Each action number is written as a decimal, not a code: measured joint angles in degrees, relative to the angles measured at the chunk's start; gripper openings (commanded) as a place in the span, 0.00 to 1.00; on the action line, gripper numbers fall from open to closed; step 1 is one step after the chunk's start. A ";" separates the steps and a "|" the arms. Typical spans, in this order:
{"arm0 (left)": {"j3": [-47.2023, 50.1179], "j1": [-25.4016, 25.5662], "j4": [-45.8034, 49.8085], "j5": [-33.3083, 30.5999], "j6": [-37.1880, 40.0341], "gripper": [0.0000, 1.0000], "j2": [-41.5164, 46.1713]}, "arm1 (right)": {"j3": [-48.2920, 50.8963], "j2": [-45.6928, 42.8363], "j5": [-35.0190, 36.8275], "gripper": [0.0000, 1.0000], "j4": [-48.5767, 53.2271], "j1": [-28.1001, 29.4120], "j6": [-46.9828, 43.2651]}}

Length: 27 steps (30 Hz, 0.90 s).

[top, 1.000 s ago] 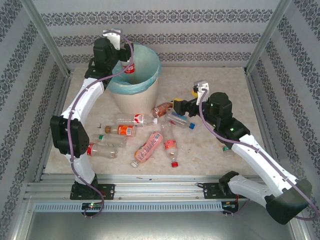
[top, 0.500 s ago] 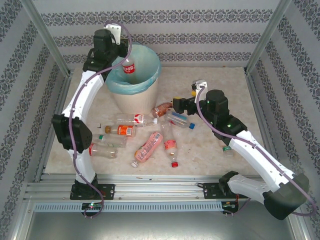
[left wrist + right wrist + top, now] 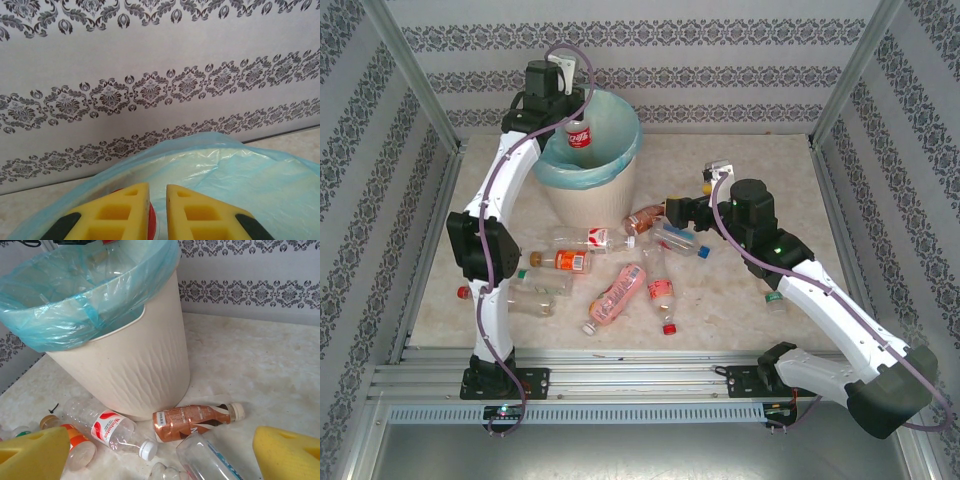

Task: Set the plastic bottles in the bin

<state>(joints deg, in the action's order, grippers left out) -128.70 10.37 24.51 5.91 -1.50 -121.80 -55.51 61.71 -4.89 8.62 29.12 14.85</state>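
Left white arm (image 3: 500,180): extended far, wrist high.
Left yellow-fingered gripper (image 3: 157,189): jaws nearly together.
Right yellow-fingered gripper (image 3: 160,440): jaws wide apart, high.

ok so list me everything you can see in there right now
bin: one, cream with a blue-green liner, far left of the table
bottle in bin: one, clear with a red label, inside the bin's mouth
bottles on table: at least eight, clear, with red, orange, pink or brown showing, scattered in front of the bin; maybe one more partly hidden under the right arm
table: one, beige marbled
walls: three, pale with dark damask bands, around the table
left gripper: one, yellow fingers, nearly shut, over the bin
right gripper: one, yellow fingers, open, high over the bottles by the bin's base
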 measured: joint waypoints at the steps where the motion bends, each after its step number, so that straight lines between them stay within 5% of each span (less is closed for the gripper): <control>1: -0.28 0.00 0.46 0.02 -0.02 0.19 0.00 | 0.00 -0.02 0.00 0.94 0.04 0.00 0.00; 3: -1.09 0.00 1.55 0.11 -0.09 0.30 0.00 | -0.15 -0.07 0.02 0.94 0.33 0.00 0.00; 5: -1.51 0.00 2.45 0.70 -0.31 0.54 0.02 | -0.79 -0.07 0.22 0.94 1.40 0.00 0.00; 7: -1.62 0.00 3.13 1.33 -0.63 0.62 0.31 | -2.10 -0.07 1.20 0.95 3.21 0.00 0.00; 15: 8.61 0.17 0.66 3.13 -1.81 0.63 12.68 | -6.69 -3.50 9.51 0.93 17.79 -0.79 2.21; 19: 24.02 1.73 -8.41 2.86 -2.67 0.65 26.36 | -4.96 -5.07 7.37 0.88 22.82 -1.11 3.52; 27: 54.93 10.47 -26.29 2.84 -0.26 0.67 42.99 | 0.20 5.92 7.17 0.86 26.53 10.10 9.20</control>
<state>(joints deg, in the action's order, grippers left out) -73.78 20.84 -1.78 8.75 -1.76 -78.81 -55.31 67.64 2.28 35.16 39.22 24.05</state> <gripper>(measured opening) 0.672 0.872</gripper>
